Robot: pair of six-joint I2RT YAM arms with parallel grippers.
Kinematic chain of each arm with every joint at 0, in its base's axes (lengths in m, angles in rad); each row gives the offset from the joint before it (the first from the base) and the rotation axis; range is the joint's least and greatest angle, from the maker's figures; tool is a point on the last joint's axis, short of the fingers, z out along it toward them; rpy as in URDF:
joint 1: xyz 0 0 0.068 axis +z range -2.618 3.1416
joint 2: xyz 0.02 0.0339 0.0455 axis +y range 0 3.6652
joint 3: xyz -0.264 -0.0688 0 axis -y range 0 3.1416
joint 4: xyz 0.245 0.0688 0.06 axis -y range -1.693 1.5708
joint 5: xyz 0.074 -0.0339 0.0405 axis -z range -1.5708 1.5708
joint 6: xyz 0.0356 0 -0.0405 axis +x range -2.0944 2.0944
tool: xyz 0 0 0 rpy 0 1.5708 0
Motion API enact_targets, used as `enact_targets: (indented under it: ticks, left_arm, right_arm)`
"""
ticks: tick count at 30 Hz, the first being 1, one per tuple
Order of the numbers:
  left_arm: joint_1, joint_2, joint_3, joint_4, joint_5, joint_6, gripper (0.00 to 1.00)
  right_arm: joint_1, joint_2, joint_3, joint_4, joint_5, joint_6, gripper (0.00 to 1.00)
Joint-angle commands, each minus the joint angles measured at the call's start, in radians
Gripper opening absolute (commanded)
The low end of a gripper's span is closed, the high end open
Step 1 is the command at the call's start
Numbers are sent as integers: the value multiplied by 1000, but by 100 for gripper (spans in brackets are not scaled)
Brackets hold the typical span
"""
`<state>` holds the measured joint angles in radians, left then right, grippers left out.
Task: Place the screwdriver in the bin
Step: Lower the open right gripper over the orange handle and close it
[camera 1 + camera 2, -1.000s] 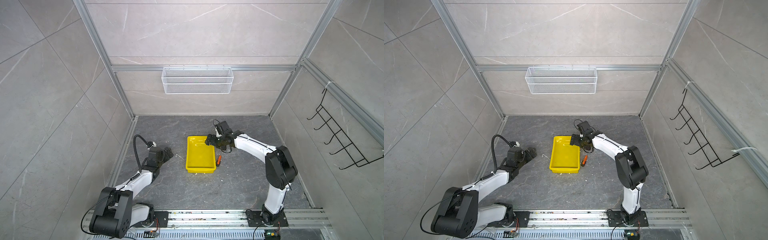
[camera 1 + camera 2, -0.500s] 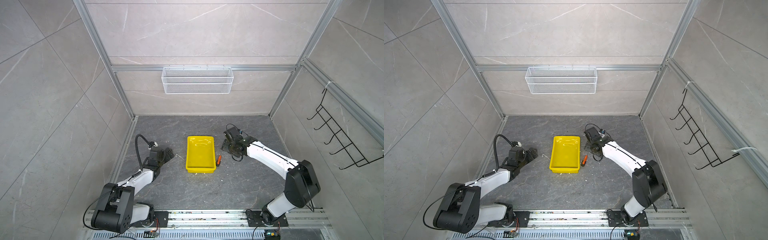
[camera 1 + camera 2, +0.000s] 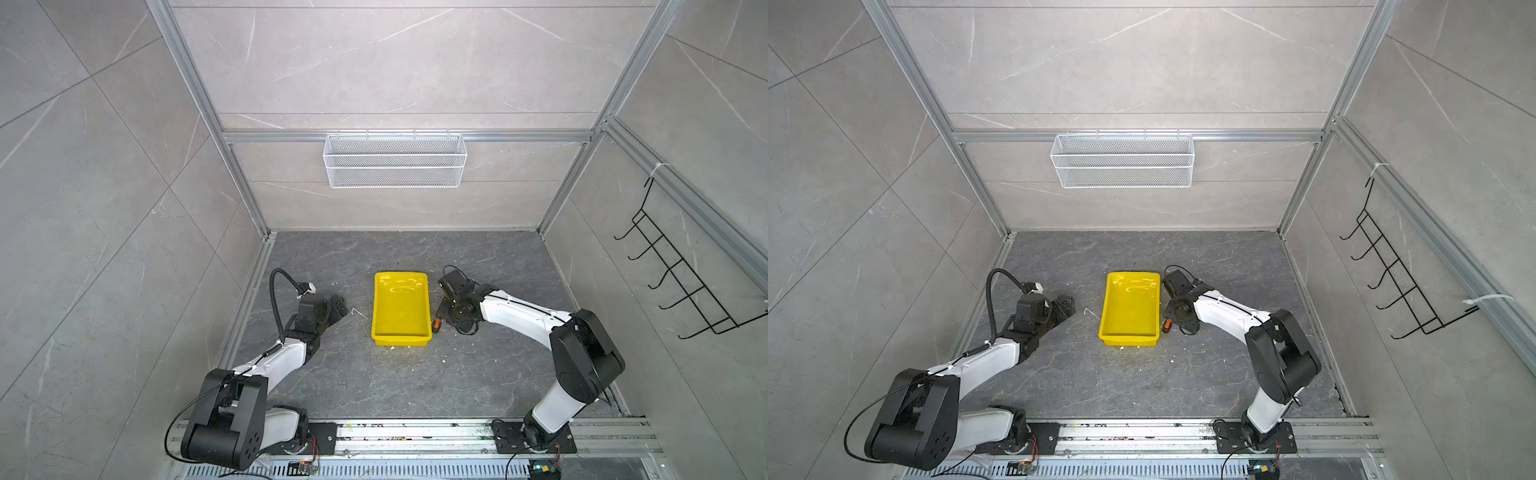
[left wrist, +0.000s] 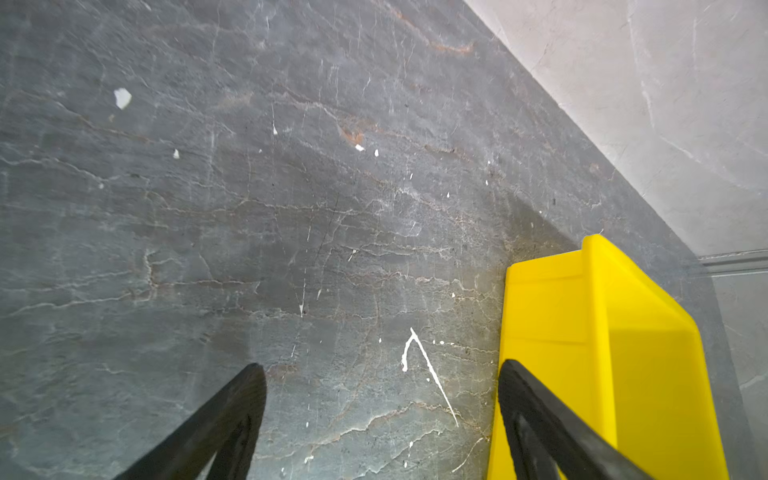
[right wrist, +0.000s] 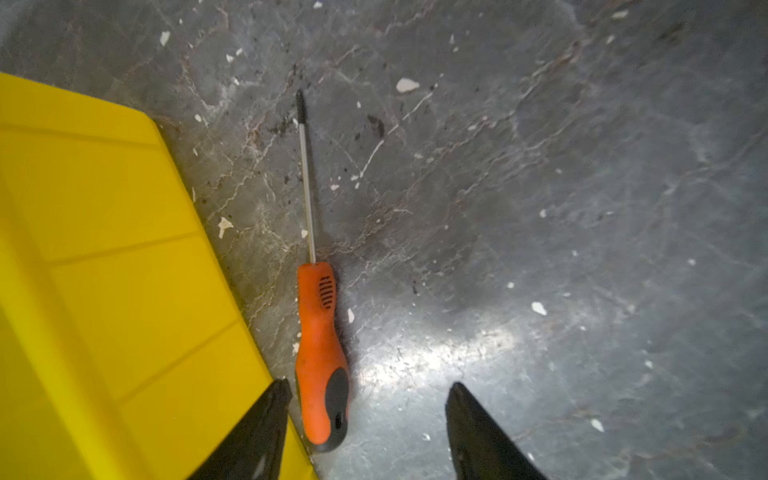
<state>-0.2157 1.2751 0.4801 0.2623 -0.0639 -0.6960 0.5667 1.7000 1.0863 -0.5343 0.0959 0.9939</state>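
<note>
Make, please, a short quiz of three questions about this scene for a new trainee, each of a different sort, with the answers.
1. True or false: the screwdriver already lies inside the bin.
2. The right gripper has its fingers: A) shut on the shaft; B) apart, astride the handle's end; C) shut and empty.
3. Fill in: the screwdriver's handle is ___ with a black end.
Key: 1 false, it lies on the floor beside the bin; 2 B; 3 orange.
</note>
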Motion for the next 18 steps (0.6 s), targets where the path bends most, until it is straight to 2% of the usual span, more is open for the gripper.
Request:
enact_targets:
  ticks: [1, 8, 18]
  left_arm:
    - [3, -16, -1, 12, -25, 19, 89]
    - [3, 41, 38, 8, 21, 10, 89]
    - [3, 25, 42, -17, -3, 13, 89]
  right_arm:
    - [10, 32, 2, 20, -25, 20, 62]
    - [15, 54, -19, 37, -21, 19, 58]
    - [18, 116, -15, 89, -64, 67, 54]
